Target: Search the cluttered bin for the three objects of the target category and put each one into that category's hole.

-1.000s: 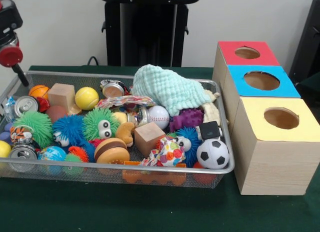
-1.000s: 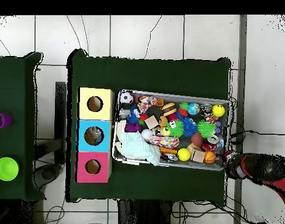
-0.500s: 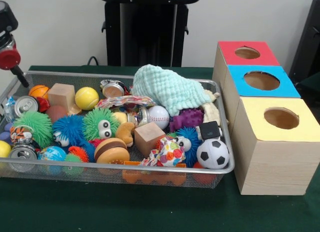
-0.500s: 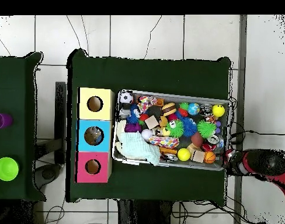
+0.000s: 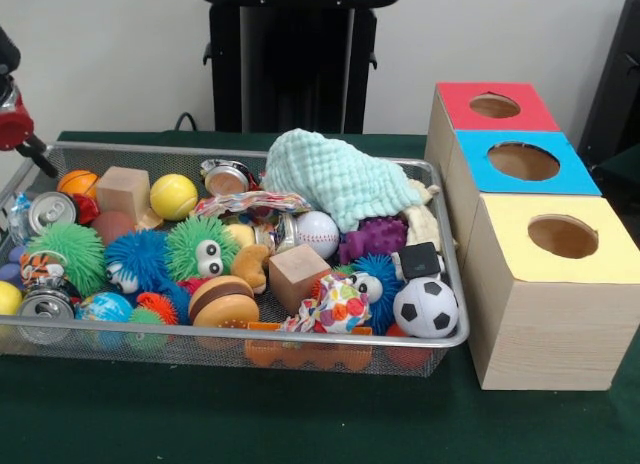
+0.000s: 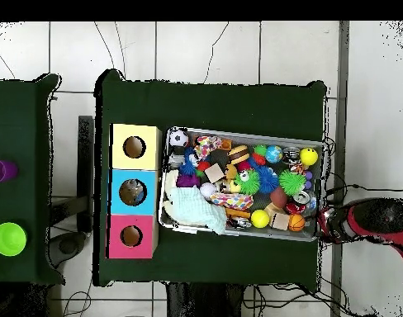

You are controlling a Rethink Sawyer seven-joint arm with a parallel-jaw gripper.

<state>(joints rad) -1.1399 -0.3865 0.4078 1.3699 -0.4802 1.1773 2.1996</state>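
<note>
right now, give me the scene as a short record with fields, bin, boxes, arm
bin: wire mesh bin on green table, full of mixed toys
contents seen: soccer ball, baseball, yellow ball, wood block, cans, fuzzy balls, mint cloth
boxes: red, blue, yellow, one hole in each top
arm: red arm off the bin's end, outside it
gripper state: cannot tell

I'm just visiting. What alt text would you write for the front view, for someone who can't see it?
A wire mesh bin on a green table is crammed with toys: a soccer ball, spiky fuzzy balls, wooden cubes, cans, and a mint green cloth heaped on top. Beside it stand three wooden boxes with round holes, topped red, blue and yellow. Part of the red robot arm shows at the left edge.
</note>
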